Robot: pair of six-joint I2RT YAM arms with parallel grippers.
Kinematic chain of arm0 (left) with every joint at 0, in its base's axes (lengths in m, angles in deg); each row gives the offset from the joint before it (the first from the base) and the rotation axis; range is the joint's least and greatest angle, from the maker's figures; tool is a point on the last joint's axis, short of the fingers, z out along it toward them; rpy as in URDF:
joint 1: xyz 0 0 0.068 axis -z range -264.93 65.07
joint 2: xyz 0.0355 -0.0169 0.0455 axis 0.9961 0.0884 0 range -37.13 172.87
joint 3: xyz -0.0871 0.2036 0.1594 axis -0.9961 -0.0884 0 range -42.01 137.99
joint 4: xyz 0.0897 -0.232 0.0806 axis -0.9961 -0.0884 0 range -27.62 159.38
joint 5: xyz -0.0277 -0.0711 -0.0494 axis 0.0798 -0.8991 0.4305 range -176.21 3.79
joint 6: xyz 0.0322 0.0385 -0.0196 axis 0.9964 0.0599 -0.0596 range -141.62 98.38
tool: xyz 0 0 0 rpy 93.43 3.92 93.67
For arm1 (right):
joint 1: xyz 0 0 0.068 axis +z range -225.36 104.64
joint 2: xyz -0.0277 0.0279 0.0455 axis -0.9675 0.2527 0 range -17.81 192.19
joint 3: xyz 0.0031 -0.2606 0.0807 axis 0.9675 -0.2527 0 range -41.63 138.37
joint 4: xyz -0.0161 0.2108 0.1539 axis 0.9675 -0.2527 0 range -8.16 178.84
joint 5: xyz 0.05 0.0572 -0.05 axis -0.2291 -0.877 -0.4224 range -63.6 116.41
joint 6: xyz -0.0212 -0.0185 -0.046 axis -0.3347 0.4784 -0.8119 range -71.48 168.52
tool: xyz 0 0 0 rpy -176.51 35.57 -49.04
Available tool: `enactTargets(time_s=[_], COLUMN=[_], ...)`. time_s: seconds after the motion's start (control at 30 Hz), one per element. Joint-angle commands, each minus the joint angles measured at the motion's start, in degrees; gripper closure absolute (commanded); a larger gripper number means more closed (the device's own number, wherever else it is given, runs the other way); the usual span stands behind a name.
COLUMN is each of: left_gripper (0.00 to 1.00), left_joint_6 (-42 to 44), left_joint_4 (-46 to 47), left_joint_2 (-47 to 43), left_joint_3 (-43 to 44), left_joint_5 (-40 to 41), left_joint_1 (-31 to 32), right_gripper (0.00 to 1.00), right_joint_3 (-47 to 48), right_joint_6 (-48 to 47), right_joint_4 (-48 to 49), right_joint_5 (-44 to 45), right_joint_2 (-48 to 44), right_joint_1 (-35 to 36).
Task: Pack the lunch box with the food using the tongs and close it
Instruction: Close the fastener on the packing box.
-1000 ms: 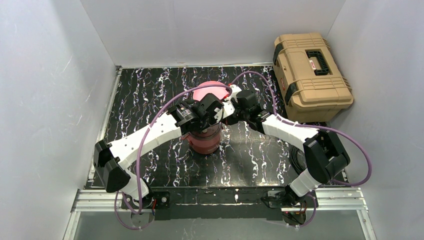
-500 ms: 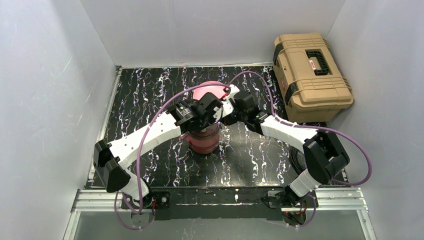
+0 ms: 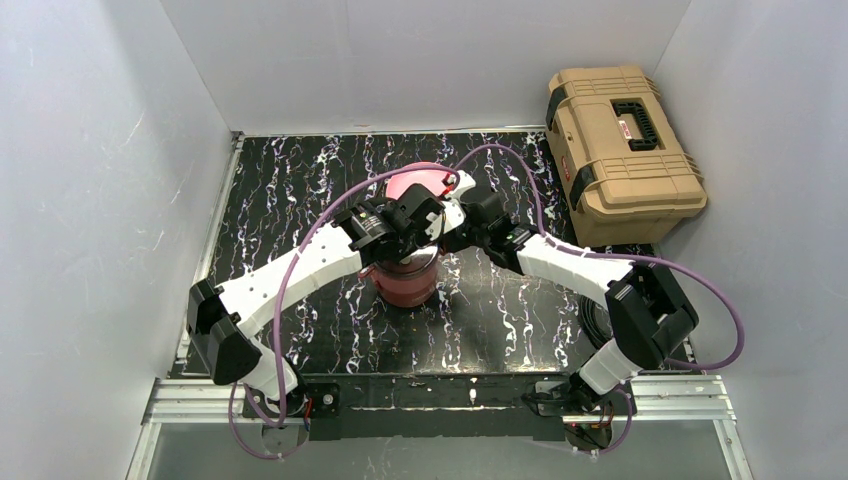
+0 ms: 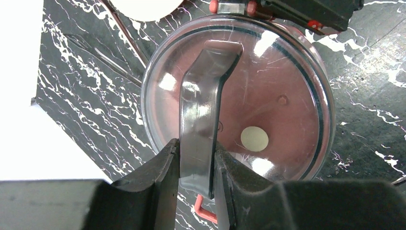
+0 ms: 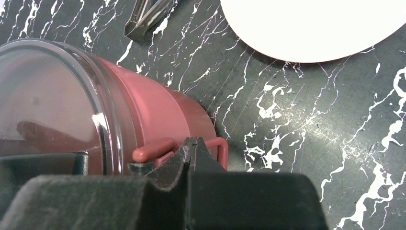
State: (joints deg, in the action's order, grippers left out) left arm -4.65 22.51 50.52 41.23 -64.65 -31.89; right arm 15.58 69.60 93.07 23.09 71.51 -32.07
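Observation:
The maroon lunch box (image 3: 410, 287) stands stacked mid-table with its clear top lid (image 4: 287, 72) on. My left gripper (image 4: 196, 160) is above it, shut on the lid's dark handle (image 4: 206, 91). Through the lid shows a maroon disc with a pale dot (image 4: 254, 138). My right gripper (image 5: 194, 143) is shut with nothing between its jaws. Its tips rest against the red wire clasp (image 5: 153, 149) on the box's side (image 5: 158, 110). The tongs (image 5: 148, 14) lie on the table beyond the box. The food is hidden.
The pink plate (image 3: 422, 178) lies just behind the lunch box and looks white in the right wrist view (image 5: 311, 24). A large tan toolbox (image 3: 620, 150) stands at the back right. White walls enclose the black marbled table (image 3: 290, 200).
My right arm has edged left, bringing its gripper closer against the lunch box's side. The left gripper keeps its hold on the handle and has barely moved.

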Motion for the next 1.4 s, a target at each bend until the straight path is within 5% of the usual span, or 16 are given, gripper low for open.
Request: enactTargets(time_s=[0.0,0.17,0.33,0.4,0.8,1.13,1.37], left_gripper=[1.00,1.00,1.00,0.99,0.57,0.03,0.02], left_joint_6=[-4.7,-4.7,-4.2,-4.1,-5.4,-7.7,-16.2], left_joint_4=[8.5,8.5,7.1,6.8,4.3,2.6,-2.5], left_joint_2=[10.4,10.3,8.4,7.1,1.5,-5.5,-14.1], left_joint_3=[-5.7,-5.8,-6.3,-6.8,-3.1,0.4,2.6], left_joint_5=[-15.2,-14.8,-13.2,-12.3,-9.4,-12.8,-19.9], left_joint_1=[-0.2,-0.2,-0.4,-0.4,-0.8,-2.1,-4.9], right_gripper=[0.99,0.99,0.99,0.88,0.63,0.40,0.20], right_joint_3=[0.9,-0.4,-1.3,-2.0,-5.5,-4.8,-4.5], right_joint_6=[7.3,9.3,9.0,9.0,10.1,8.6,5.3], right_joint_4=[4.1,4.7,-2.5,-5.6,-16.5,-21.5,-18.1], right_joint_5=[-19.2,-16.9,-3.9,0.6,17.4,17.5,9.6], right_joint_2=[-1.5,-2.4,-4.0,-5.7,-16.0,-21.7,-24.2], right_joint_1=[10.3,10.7,10.5,10.0,5.5,0.4,-1.4])
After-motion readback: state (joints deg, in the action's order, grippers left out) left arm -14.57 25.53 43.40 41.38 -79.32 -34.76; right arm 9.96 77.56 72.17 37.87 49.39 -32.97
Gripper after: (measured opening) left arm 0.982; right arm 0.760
